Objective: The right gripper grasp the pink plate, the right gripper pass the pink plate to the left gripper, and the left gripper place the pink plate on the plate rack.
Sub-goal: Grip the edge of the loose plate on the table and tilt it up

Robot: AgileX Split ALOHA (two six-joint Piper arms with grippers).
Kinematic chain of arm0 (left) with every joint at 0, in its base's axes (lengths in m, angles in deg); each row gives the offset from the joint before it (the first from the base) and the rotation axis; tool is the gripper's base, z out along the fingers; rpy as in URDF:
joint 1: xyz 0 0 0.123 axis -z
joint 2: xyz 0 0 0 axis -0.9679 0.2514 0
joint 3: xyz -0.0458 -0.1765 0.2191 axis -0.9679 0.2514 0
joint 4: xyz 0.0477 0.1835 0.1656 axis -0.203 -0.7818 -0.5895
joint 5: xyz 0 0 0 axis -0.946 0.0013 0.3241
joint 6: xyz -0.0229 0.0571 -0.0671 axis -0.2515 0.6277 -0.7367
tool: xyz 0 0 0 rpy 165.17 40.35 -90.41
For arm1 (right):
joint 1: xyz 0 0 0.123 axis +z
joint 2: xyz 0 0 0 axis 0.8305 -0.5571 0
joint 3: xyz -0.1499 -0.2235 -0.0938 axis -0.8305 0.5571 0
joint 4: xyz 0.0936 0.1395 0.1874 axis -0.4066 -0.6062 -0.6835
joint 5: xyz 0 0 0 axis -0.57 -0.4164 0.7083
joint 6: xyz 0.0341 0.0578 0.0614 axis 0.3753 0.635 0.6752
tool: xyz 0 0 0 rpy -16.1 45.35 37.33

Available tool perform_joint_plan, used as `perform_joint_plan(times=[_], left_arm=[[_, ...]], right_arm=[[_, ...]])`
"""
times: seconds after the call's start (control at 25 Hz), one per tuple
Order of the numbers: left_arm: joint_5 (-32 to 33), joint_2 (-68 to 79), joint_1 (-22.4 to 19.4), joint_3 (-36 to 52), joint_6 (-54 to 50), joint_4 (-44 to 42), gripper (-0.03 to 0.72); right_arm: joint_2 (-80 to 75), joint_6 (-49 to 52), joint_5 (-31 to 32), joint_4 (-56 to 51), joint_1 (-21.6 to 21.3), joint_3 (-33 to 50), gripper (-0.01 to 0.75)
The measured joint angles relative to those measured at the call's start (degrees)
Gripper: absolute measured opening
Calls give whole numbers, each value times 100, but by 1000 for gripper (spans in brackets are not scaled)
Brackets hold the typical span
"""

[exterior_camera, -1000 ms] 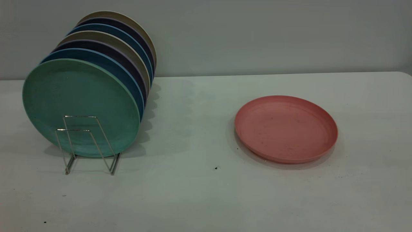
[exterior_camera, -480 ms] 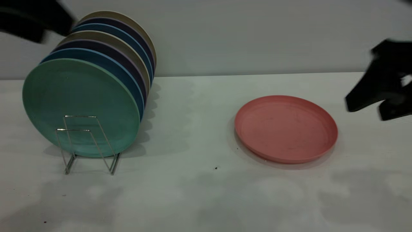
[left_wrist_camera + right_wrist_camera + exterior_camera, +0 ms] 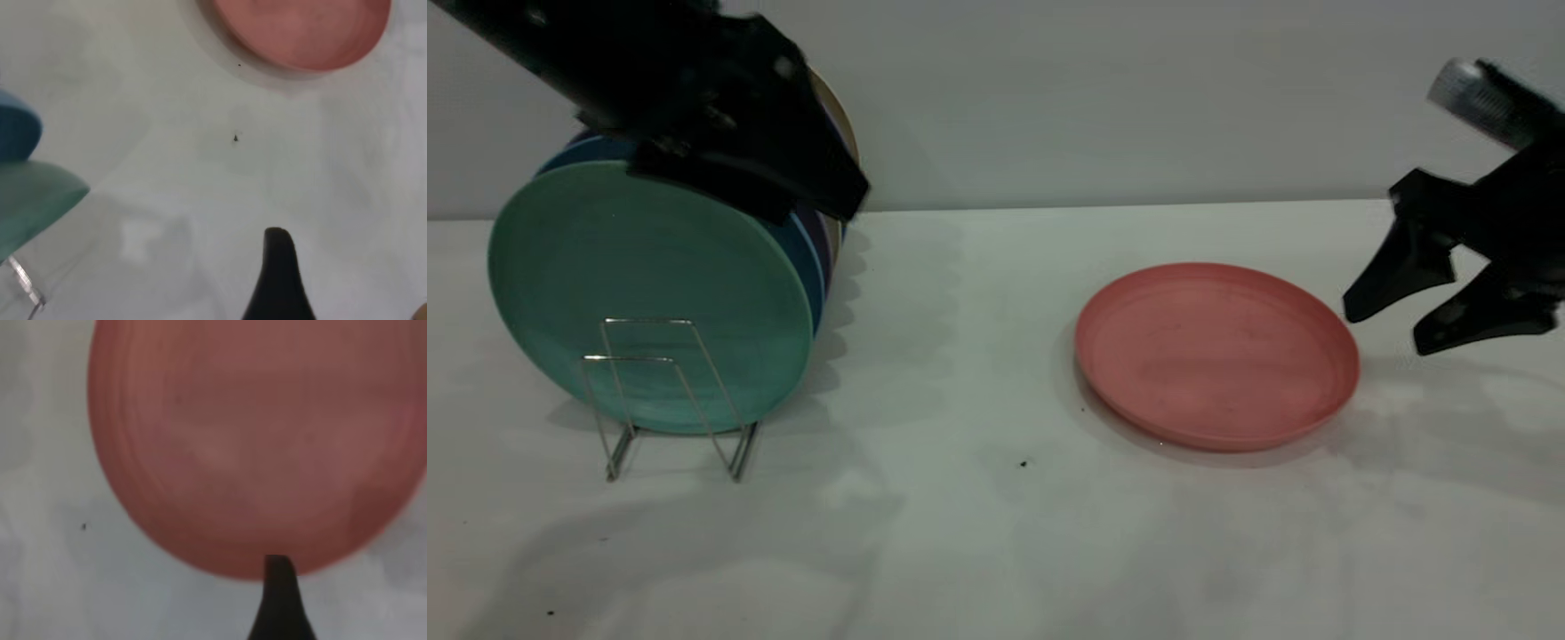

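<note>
The pink plate (image 3: 1216, 356) lies flat on the white table at the right; it also shows in the left wrist view (image 3: 300, 30) and fills the right wrist view (image 3: 260, 440). My right gripper (image 3: 1387, 331) is open and empty, hovering just right of the plate's rim, fingers pointing at it; neither finger (image 3: 280, 593) touches the plate. My left gripper (image 3: 818, 191) hangs high in front of the upright plates at the left, empty; a single finger (image 3: 277, 267) shows with nothing against it. The wire plate rack (image 3: 667, 391) stands at the left, with free loops at the front.
The rack holds several upright plates, a green plate (image 3: 640, 284) foremost, with blue, dark and beige ones behind it. The green plate's edge (image 3: 33, 200) and a rack wire (image 3: 23, 283) show in the left wrist view. White table (image 3: 960, 533) stretches between rack and pink plate.
Both arms have come into view. The left gripper moved in from the upper left over the racked plates. The right gripper moved left and down towards the pink plate's right rim.
</note>
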Motion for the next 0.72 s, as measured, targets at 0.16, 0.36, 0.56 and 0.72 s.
perform_joint_plan(times=[0.16,0.36,0.56,0.72], left_arm=[[-153,135,83,-11,0,205,593],[-153,147,88,-11,0,231,593],[-153,152,88,-11,0,236,593],[-165,152,88,-11,0,236,593]], right_arm=[[-590,-39,77,-29,-24,-551,583],[-1206,-40,219,-2,-239,-1135,583],[-1592,-69,413,-40,-319,-1463,583],[-1877,-189,737,-255,-319,-1611,556]])
